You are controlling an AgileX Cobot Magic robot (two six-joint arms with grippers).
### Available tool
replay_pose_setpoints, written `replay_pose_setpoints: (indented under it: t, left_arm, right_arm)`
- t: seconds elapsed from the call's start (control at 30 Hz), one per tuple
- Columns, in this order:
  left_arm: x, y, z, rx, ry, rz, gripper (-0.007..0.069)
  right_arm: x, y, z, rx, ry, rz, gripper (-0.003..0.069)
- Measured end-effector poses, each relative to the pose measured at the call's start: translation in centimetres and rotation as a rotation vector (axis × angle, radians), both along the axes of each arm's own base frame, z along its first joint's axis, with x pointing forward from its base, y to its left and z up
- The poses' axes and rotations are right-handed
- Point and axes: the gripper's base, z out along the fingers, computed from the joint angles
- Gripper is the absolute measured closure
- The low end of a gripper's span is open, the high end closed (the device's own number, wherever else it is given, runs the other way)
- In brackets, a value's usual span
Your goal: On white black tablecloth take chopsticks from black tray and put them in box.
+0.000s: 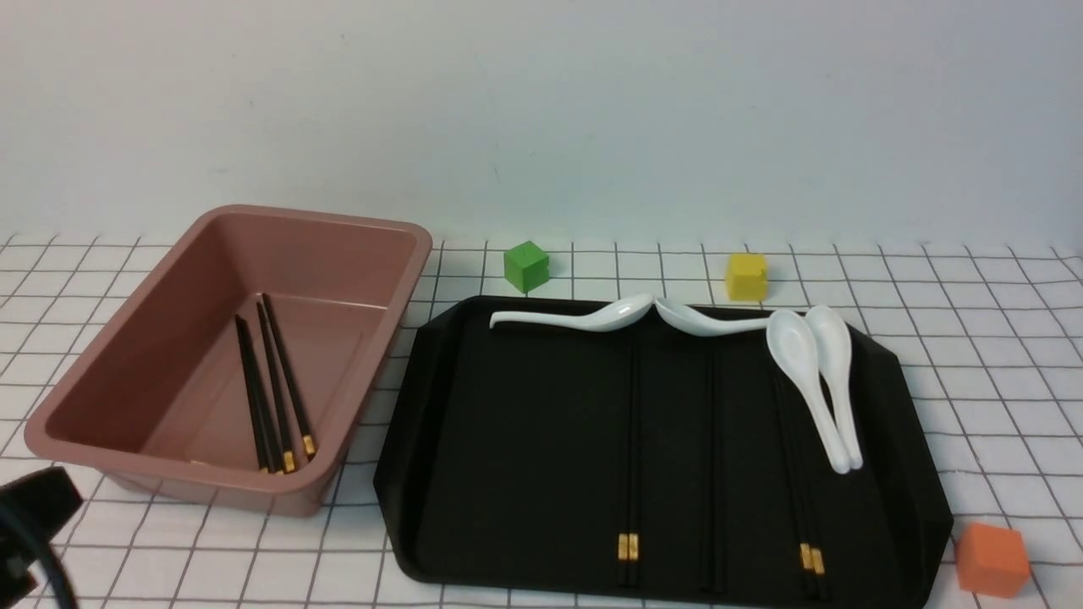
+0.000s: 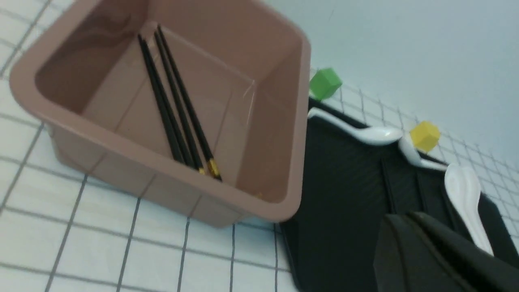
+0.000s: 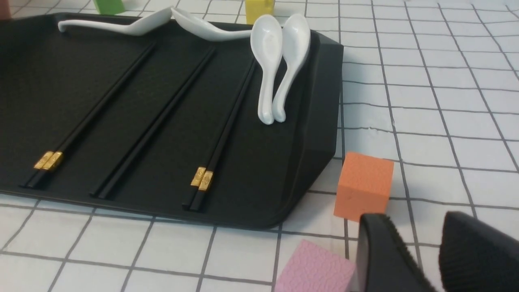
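Observation:
The pink-brown box (image 1: pixel 110 440) stands at the left on the grid tablecloth (image 1: pixel 998 355). Black chopsticks (image 1: pixel 275 381) with gold bands lie inside it, also seen in the left wrist view (image 2: pixel 178 109). The black tray (image 1: pixel 525 440) holds three more sets of chopsticks: left (image 1: pixel 632 457), middle (image 1: pixel 711 474) and right (image 1: pixel 799 474). In the right wrist view they lie side by side (image 3: pixel 162 117). My left gripper (image 2: pixel 405 219) is shut and empty, over the cloth by the box's near left corner. My right gripper (image 3: pixel 415 221) is open and empty, over the cloth near the tray's near right corner.
Several white spoons (image 1: pixel 808 381) lie along the tray's far and right side. A green cube (image 1: pixel 526 266) and a yellow cube (image 1: pixel 746 276) sit behind the tray. An orange cube (image 3: pixel 365 184) and a pink cube (image 3: pixel 316 267) sit close to my right gripper.

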Motion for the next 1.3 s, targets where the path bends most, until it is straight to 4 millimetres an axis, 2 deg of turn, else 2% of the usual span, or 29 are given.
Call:
replay_pose_setpoints:
  t: [0.07, 0.17, 0.47, 0.57, 1.3]
  left_arm:
    - [-0.8, 0.3, -0.4, 0.035, -0.06, 0.009, 0.0637]
    - [-1.9, 0.7, -2.4, 0.142, -0.103, 0.022, 0.0637]
    - [-3.0, 1.1, -9.0, 0.248, -0.005, 0.013, 0.0635]
    - [-3.0, 1.2, -10.4, 0.28, 0.032, 0.01, 0.0634]
    - [-2.9, 1.3, -10.3, 0.303, 0.0, 0.016, 0.0619]
  right_arm:
    - [0.0, 0.0, 0.0, 0.0, 0.0, 0.0, 0.0419]
    - [0.0, 0.0, 0.0, 0.0, 0.0, 0.0, 0.0419]
    - [0.0, 0.0, 0.0, 0.0, 0.0, 0.0, 0.0419]
    - [0.0, 0.0, 0.0, 0.0, 0.0, 0.0, 0.0419]
    - [0.0, 0.0, 0.0, 0.0, 0.0, 0.0, 0.0419]
